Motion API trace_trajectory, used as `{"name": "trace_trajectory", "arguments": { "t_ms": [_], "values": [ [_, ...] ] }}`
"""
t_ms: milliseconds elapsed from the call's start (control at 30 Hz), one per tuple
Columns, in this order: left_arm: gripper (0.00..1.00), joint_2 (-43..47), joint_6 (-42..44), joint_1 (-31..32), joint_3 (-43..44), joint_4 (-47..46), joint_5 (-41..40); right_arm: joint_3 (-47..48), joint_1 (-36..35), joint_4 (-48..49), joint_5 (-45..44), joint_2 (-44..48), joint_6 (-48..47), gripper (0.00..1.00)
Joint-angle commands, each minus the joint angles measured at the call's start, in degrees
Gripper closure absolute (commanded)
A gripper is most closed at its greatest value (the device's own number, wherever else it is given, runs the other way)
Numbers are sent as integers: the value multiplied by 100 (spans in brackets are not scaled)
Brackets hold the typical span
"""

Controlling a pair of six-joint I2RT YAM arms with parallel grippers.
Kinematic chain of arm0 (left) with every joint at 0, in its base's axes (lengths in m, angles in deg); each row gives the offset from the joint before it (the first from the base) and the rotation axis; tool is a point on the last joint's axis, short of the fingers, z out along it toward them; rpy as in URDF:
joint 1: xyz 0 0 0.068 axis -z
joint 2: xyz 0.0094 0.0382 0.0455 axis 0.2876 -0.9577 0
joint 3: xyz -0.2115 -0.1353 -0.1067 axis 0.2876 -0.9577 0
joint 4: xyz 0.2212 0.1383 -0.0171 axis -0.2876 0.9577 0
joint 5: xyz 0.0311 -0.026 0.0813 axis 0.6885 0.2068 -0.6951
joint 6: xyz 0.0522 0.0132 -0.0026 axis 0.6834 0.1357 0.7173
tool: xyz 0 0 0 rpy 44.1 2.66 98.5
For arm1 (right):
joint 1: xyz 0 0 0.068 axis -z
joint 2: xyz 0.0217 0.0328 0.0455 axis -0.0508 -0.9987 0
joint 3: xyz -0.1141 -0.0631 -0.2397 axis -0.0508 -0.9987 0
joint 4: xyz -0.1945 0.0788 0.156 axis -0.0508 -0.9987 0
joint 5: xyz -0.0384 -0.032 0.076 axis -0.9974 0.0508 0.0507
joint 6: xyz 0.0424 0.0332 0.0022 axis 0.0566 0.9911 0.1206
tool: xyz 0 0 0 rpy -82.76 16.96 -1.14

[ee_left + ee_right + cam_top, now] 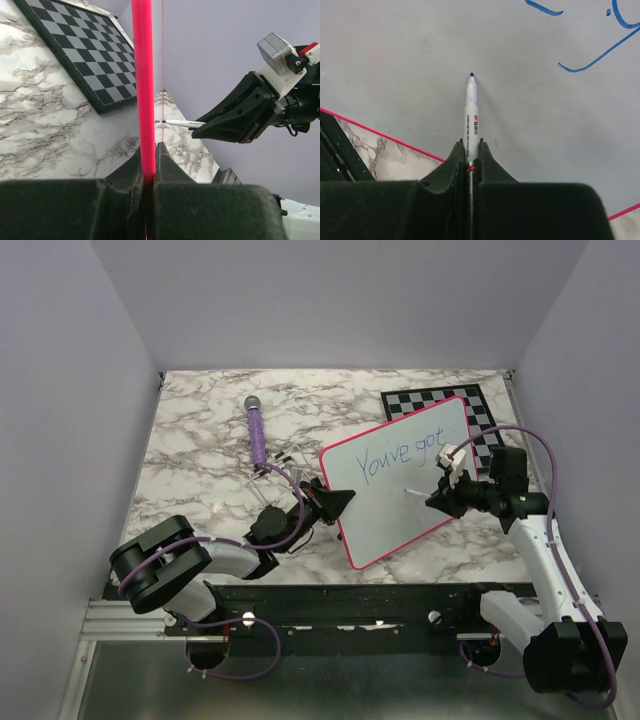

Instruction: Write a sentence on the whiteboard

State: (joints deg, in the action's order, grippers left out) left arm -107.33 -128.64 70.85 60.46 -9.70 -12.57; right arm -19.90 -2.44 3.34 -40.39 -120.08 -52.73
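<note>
Clearly, the right claw (471, 147) is clenched on the marker (471, 112). The marker's body is gripped between the two fingers and runs straight ahead, along the claw's own axis. Its dark tip is pointed forward, away from the claw, at the whiteboard (395, 55). The tip is seen either on the white surface or just off it; contact cannot be decided from these views.

Ahead of the tip and to its right, blue strokes of the sentence (405, 453) are found. Only "You've got" can be read, as one line that follows the long side of the board. The surface directly at the tip and to its left is bare, so the second line is judged to be not yet written. The next stroke is expected to be led parallel to the first line, along the long axis of the board.

The left claw (148, 150) is clenched on the pink rim, at the short side opposite to the right claw. From there the board is seen edge-on. The board is held slanted over the bench (200, 460), and its far corner is seen in front of the chessboard (430, 397). Whether any edge rests on the bench cannot be told.
</note>
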Motion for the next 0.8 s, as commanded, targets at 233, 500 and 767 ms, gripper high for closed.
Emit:
{"name": "trace_trajectory", "arguments": {
  "t_ms": [233,500,767],
  "values": [
    [100,-72,262,80,27,44,207,-66,-38,210,-295,-103,121,99],
    [100,-63,271,80,9,35,216,-66,-30,306,-558,-68,262,99],
    [100,-63,280,80,-9,17,225,-75,-38,464,-910,-85,446,99]
  ]
}}
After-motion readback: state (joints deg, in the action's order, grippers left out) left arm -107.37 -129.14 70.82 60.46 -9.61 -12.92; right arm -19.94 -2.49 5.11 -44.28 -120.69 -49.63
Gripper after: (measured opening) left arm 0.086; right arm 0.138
